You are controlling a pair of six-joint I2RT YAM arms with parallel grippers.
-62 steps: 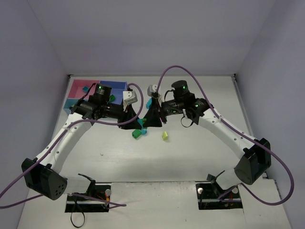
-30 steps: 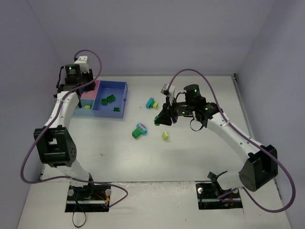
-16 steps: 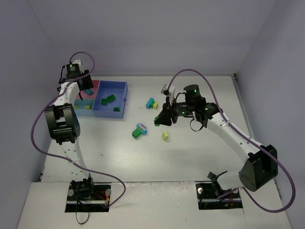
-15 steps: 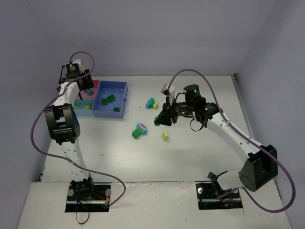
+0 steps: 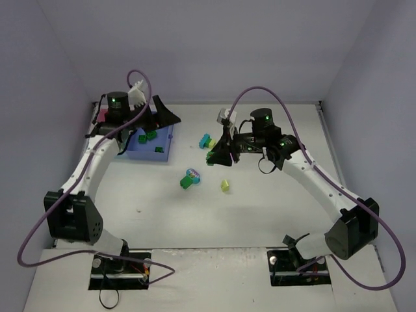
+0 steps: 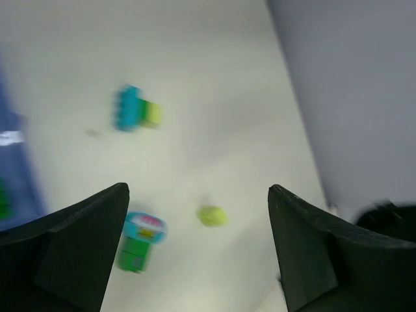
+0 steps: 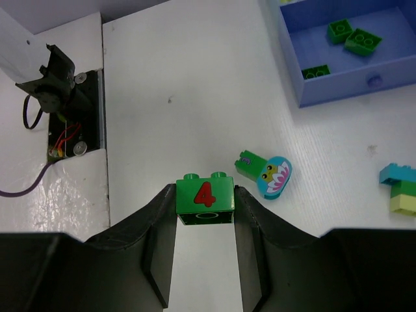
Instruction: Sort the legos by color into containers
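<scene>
My right gripper (image 7: 205,203) is shut on a dark green lego (image 7: 205,197) with a red 4 on it, held above the table (image 5: 212,156). Below it lie a green-and-teal flower lego (image 7: 265,171) (image 5: 189,179), a teal and yellow-green pair (image 5: 207,140) (image 7: 399,188) and a yellow-green lego (image 5: 225,185). The medium-blue container (image 5: 168,140) (image 7: 338,88) holds three dark green legos (image 7: 354,38). My left gripper (image 5: 166,116) hangs over that container's right side, open and empty (image 6: 198,250). A sliver of the pink container (image 5: 102,117) shows behind the left arm.
The left wrist view is blurred; it shows the same loose legos on the table and the side wall (image 6: 351,84) to the right. The left arm's base plate with wires (image 7: 65,97) lies near the table's front edge.
The left arm has swung right from the pink container to over the blue one, and its jaws have opened. The right gripper has shifted slightly up and left with the green lego.
</scene>
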